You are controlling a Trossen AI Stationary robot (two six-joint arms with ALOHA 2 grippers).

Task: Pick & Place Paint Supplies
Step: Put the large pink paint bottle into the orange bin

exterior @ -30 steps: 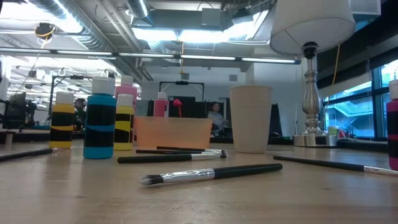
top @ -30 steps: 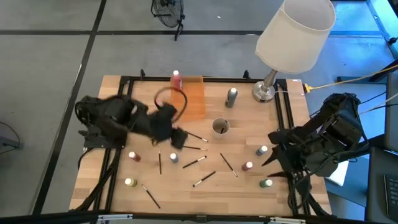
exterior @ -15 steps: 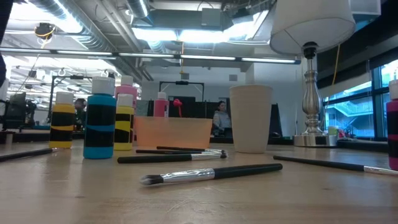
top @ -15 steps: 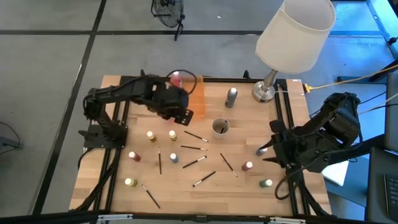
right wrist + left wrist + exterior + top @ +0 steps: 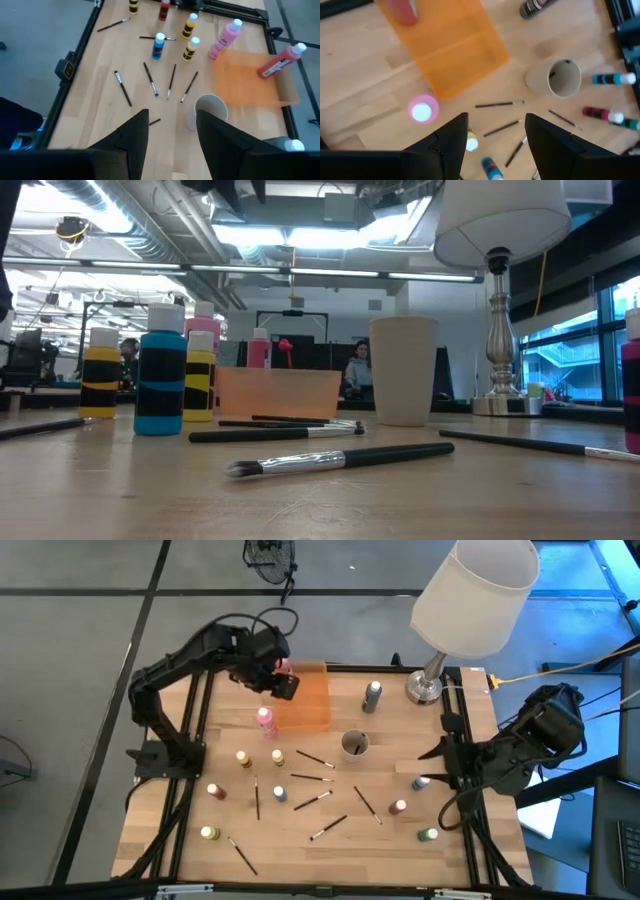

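While open, left tool [image 5: 283,680] above tray [image 5: 312,705], pink bottle [image 5: 266,720] beside.

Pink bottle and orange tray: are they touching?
Cannot tell. In the left wrist view the pink bottle stands right at the orange tray's corner; neither a gap nor contact shows plainly there or in the high view.

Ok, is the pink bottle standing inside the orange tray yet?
No, the pink bottle stands on the bare wood just beside the orange tray, off the tray's near left corner.
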